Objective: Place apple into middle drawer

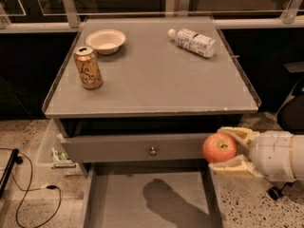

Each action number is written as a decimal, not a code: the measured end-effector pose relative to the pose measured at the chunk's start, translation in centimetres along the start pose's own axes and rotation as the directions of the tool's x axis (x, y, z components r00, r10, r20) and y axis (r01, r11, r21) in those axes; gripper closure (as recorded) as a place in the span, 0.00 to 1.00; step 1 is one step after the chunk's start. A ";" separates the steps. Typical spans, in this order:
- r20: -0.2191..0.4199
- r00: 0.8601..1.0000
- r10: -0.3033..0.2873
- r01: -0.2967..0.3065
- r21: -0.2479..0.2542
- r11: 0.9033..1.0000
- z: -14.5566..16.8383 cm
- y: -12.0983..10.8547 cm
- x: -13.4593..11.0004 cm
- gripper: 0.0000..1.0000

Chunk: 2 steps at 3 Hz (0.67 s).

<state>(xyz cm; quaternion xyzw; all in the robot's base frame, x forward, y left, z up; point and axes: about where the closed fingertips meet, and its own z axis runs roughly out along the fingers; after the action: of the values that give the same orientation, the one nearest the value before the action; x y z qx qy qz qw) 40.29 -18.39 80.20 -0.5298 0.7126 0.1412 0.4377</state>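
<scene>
Camera view shows the cream plastic gripper (223, 150) pinching the glossy red apple (219, 147) over the right wall of the open middle drawer (118, 201), whose floor is smooth grey. A gold soda can (88, 67) with unreadable script and a white-labelled plastic bottle (192, 35) lying flat sit on the cabinet top (156, 82).

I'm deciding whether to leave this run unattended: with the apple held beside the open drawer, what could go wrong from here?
1. The gripper holds the apple roughly above the right wall of the middle drawer, not over its floor. Released here, it might strike the rim and drop outside.
2. The apple sits close to the upper drawer front. Moving inward at this height could clip it.
</scene>
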 end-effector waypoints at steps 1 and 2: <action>-0.053 0.998 -0.027 0.026 -0.020 0.999 2.8 1.0 4.2 1.00; -0.084 0.996 -0.037 0.031 -0.077 0.997 7.7 1.2 7.4 1.00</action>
<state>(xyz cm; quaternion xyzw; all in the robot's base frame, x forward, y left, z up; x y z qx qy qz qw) 42.49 -17.42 69.71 -0.5636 0.7157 0.1375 0.3889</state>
